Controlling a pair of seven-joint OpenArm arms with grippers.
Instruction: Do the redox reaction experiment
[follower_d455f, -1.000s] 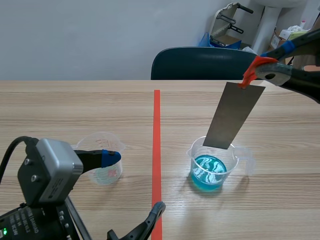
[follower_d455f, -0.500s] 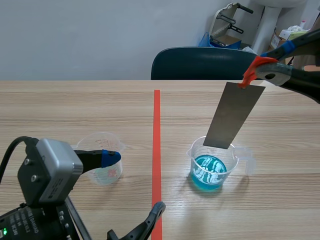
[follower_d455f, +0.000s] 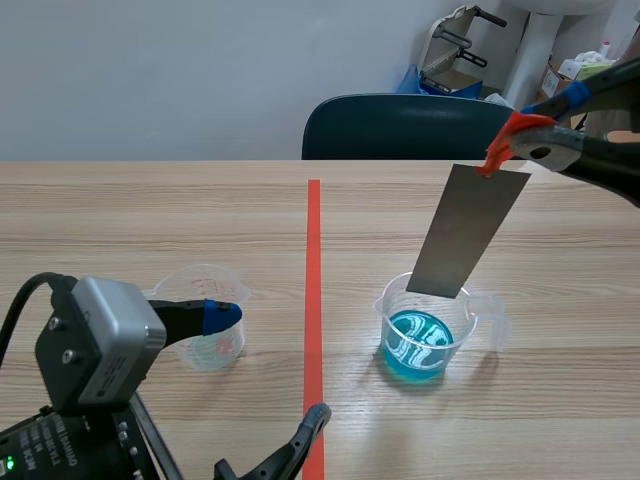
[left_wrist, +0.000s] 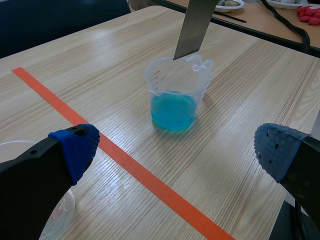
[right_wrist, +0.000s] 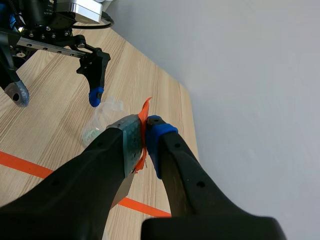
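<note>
- Metal strip (follower_d455f: 468, 232) is up in the air over the right half of the tabletop (follower_d455f: 150, 220). It's a flat grey piece hanging tilted, with the top end leaning toward the right edge.
- right claw (right_wrist: 145, 131) is clamped on the strip's top end, and an orange-red bit (follower_d455f: 503, 140) pokes out there between the pads. That arm comes in high from the right edge.
- the strip's bottom end is right at the rim of the blue cup (follower_d455f: 430, 345), on its far side. In the left wrist view it stops just above the rim, clear of the liquid.
- the blue cup is a clear plastic measuring cup with a spout and bright blue liquid in its lower part. It sits right of the orange tape line (follower_d455f: 313, 280), closer to the near edge than the far one.
- empty cup (follower_d455f: 212, 350) is the same clear kind with red markings. It's left of the tape line, about level with the blue one and well apart from it.
- left claw (left_wrist: 175, 147) is spread wide with nothing in it, low over the near-left part of the tabletop. One blue pad (follower_d455f: 222, 313) is over the empty cup's rim, can't tell if it actually touches.
- dark chair (follower_d455f: 400, 125) sits at the far edge.
</note>
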